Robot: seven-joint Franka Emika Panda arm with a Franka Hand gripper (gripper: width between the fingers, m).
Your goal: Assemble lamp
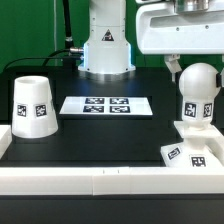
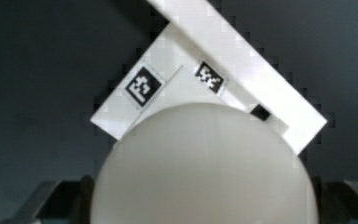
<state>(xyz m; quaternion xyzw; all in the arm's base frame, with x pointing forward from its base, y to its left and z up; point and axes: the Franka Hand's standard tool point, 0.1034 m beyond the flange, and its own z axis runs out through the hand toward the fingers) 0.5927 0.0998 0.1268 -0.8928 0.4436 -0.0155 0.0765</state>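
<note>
The ball-shaped white bulb (image 1: 198, 90) stands upright at the exterior view's right, with a tag on its lower stem. My gripper (image 1: 195, 66) comes down from above and is shut on the bulb's round top. In the wrist view the bulb (image 2: 202, 160) fills the space between my two dark fingers (image 2: 60, 200), and my gripper (image 2: 202, 208) closes around it. The small sloped base (image 1: 192, 152) lies just under the bulb, near the front wall; it shows beyond the bulb in the wrist view (image 2: 167, 85). The tapered shade (image 1: 34, 105) stands at the left.
The marker board (image 1: 107, 104) lies flat in the middle of the black mat. A white wall (image 1: 100, 180) runs along the front and sides of the table. The arm's base (image 1: 106, 45) stands at the back.
</note>
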